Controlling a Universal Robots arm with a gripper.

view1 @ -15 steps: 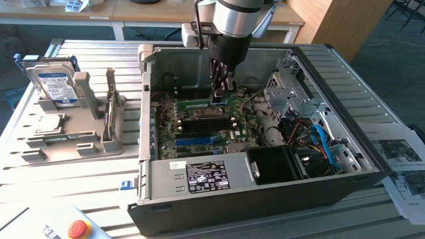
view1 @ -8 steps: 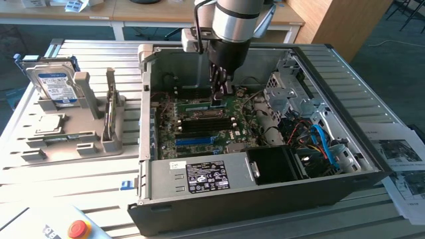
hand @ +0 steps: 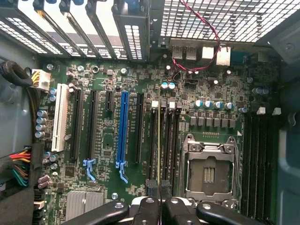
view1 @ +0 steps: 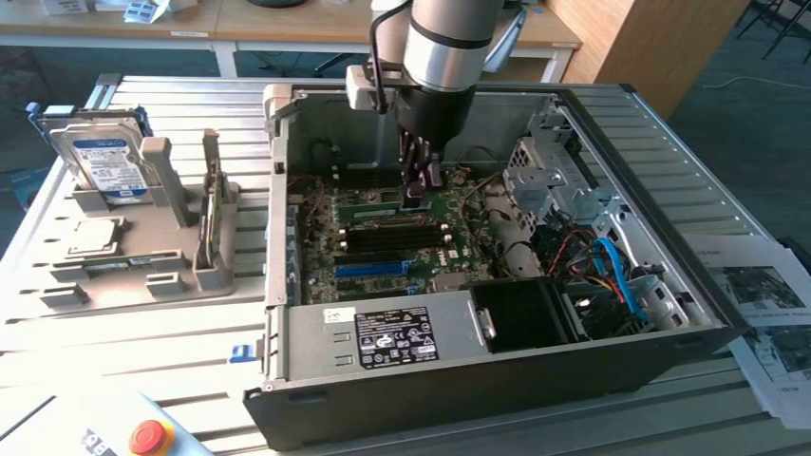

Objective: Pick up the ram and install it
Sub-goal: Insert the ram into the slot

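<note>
Above motherboard (hand: 105, 140) | gripper (hand: 159, 205) clamped on ram (hand: 159, 147) | ram on edge, parallel to slots (hand: 168, 140)

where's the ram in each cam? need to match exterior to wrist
Exterior view: the ram is a green strip at the tip of the tool, inside the open case.
Wrist view: the ram is edge-on, a thin pale line running out from the tool, over the black slots.
Shared landmark: the long blue slot.
</note>
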